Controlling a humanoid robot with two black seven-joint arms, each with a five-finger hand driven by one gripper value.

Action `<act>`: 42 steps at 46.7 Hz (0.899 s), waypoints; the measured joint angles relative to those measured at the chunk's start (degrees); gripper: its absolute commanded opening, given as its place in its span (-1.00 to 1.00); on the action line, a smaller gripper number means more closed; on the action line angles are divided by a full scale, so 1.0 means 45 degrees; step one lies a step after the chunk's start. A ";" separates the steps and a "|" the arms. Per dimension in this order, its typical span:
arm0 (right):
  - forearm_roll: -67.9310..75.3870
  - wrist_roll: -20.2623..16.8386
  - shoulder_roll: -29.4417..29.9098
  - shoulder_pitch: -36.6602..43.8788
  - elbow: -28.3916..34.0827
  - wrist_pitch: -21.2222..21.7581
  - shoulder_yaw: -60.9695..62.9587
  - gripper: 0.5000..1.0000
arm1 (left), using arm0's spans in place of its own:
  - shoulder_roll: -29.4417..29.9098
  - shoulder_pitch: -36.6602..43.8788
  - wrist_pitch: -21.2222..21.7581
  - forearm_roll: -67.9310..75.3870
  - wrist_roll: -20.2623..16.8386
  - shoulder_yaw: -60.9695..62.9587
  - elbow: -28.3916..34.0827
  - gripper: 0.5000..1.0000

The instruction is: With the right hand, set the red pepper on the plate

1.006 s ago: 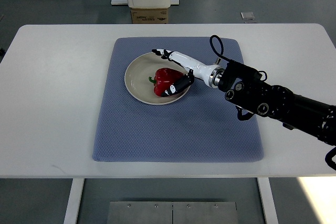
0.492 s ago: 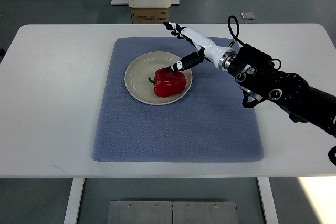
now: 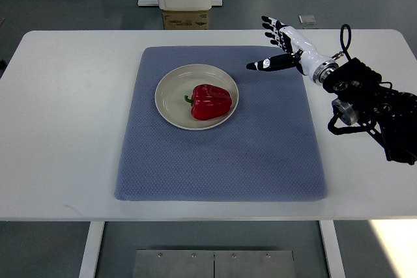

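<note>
Top view. Red pepper: lying on plate, right of plate centre, stem toward left. Plate: on blue mat, upper-left part; mat on white table. Right hand: over mat's upper-right corner, well apart from pepper, hand open, holding nothing. Left hand: not visible.
Judgement: placement appears complete; step in hand is retreat. To do well: keep hand high and clear of plate rim, fingers open, move away without brushing mat.

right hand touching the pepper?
Apart. Top view shows the right hand open near the mat's far right corner, bare mat between it and the red pepper on the plate.
</note>
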 measured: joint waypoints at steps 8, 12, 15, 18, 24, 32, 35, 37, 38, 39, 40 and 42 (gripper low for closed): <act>0.0002 -0.0284 -0.0003 -0.0668 -0.0057 -0.0016 0.1189 0.99 | 0.0000 0.0001 0.0000 0.0000 0.0002 0.0001 0.0000 1.00; 0.0002 -0.0288 -0.0058 -0.0889 -0.0097 -0.0020 0.1587 0.99 | 0.0000 0.0000 -0.0001 0.0000 0.0000 0.0001 0.0000 1.00; 0.0003 -0.0291 -0.0180 -0.1045 -0.0107 -0.0021 0.1954 0.99 | 0.0000 0.0000 0.0001 0.0000 0.0001 0.0001 0.0000 1.00; 0.0010 -0.0338 -0.0238 -0.1215 -0.0109 -0.0022 0.2444 0.99 | 0.0000 0.0000 0.0000 0.0000 0.0002 0.0001 0.0000 1.00; 0.0053 -0.0649 -0.0310 -0.1568 -0.0086 -0.0013 0.3419 1.00 | 0.0000 0.0000 -0.0001 0.0000 0.0001 0.0001 0.0000 1.00; 0.0073 -0.0693 -0.0305 -0.2070 -0.0027 -0.0002 0.4818 1.00 | 0.0000 0.0000 -0.0001 0.0000 -0.0001 0.0001 0.0000 1.00; 0.0073 -0.0680 -0.0264 -0.2361 -0.0003 0.0001 0.5633 1.00 | 0.0000 -0.0002 0.0000 0.0000 -0.0001 0.0001 0.0000 1.00; 0.0077 -0.0680 -0.0231 -0.2605 -0.0002 -0.0001 0.6160 1.00 | 0.0000 0.0002 0.0000 0.0000 -0.0001 0.0001 0.0000 1.00; 0.0076 -0.0681 -0.0211 -0.2738 0.0001 0.0000 0.6452 1.00 | 0.0000 0.0000 0.0000 0.0000 -0.0002 -0.0001 0.0000 1.00; 0.0077 -0.0678 -0.0203 -0.2863 0.0008 0.0002 0.6688 1.00 | 0.0000 -0.0001 -0.0002 0.0000 -0.0003 0.0000 0.0000 1.00; 0.0078 -0.0675 -0.0199 -0.2993 0.0014 -0.0001 0.6913 1.00 | 0.0000 -0.0001 -0.0001 0.0000 -0.0003 0.0000 0.0000 1.00; 0.0079 -0.0671 -0.0192 -0.3131 0.0018 -0.0001 0.7160 1.00 | 0.0000 0.0002 0.0002 0.0000 0.0003 0.0001 0.0000 1.00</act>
